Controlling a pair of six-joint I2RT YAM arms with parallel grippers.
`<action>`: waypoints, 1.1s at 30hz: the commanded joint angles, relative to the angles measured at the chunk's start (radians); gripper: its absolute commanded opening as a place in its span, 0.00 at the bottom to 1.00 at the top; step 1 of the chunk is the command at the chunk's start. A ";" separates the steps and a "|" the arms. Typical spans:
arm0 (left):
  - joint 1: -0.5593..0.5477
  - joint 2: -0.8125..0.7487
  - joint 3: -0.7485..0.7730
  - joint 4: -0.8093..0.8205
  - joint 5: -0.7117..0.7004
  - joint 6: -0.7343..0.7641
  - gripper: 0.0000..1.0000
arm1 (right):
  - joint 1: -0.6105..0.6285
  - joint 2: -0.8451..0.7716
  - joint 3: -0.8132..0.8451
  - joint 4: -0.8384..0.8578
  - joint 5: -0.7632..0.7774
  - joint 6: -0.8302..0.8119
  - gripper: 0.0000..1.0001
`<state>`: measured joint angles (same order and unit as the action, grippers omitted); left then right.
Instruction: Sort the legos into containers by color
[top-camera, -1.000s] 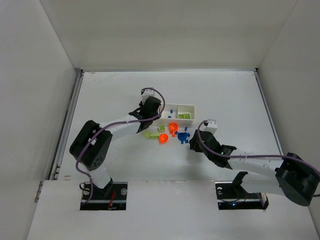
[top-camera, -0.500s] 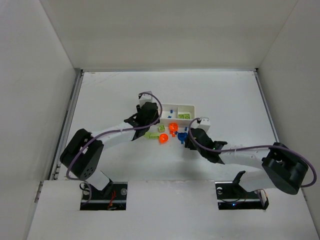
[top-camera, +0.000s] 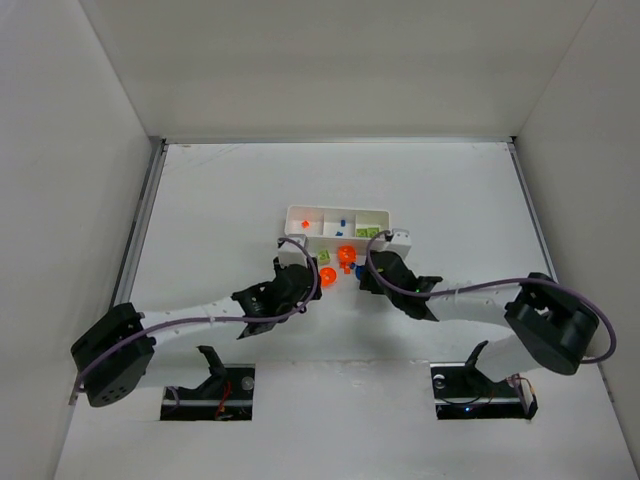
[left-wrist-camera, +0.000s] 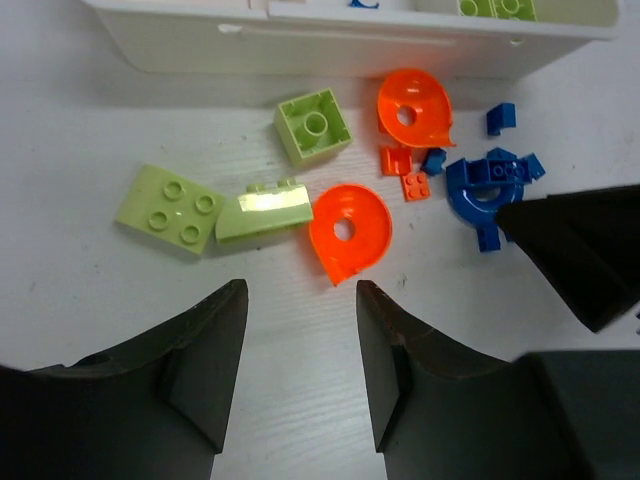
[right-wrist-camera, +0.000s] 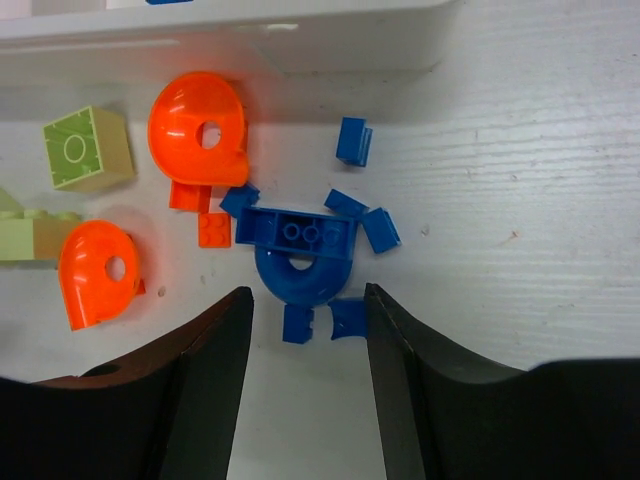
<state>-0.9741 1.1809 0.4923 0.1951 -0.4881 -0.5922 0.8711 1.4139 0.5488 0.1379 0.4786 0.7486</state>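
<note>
The loose legos lie just in front of the white tray (top-camera: 385, 213). In the left wrist view there are three light-green bricks (left-wrist-camera: 313, 124), two orange discs (left-wrist-camera: 350, 231), two small orange bits (left-wrist-camera: 415, 186) and a blue arch (left-wrist-camera: 482, 188). My left gripper (left-wrist-camera: 300, 300) is open and empty, just short of the nearer orange disc. My right gripper (right-wrist-camera: 308, 300) is open and empty, its jaws either side of two small blue bits (right-wrist-camera: 297, 324) just below the blue arch (right-wrist-camera: 300, 255). The tray holds an orange bit (top-camera: 306, 222), blue bits (top-camera: 341, 222) and green bricks (top-camera: 368, 232).
The tray's front wall (left-wrist-camera: 350, 45) runs right behind the pile. My right gripper's dark finger (left-wrist-camera: 580, 250) shows in the left wrist view, close beside the blue arch. White walls enclose the table on three sides.
My left gripper has pulled back from the tray's left end to the near side of the pile. My right gripper has moved left and forward up to the blue pieces.
</note>
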 joint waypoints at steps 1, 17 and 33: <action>-0.040 -0.012 -0.020 0.046 -0.052 -0.070 0.46 | -0.005 0.060 0.059 0.057 0.002 0.000 0.53; -0.090 0.060 -0.035 0.122 -0.087 -0.133 0.51 | -0.007 0.077 0.031 0.081 0.077 0.058 0.19; -0.105 0.100 -0.069 0.158 -0.161 -0.276 0.45 | 0.024 -0.165 0.042 0.032 0.060 0.011 0.17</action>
<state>-1.0725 1.2968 0.4530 0.3157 -0.5949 -0.8013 0.8852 1.2785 0.5320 0.1791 0.5415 0.7853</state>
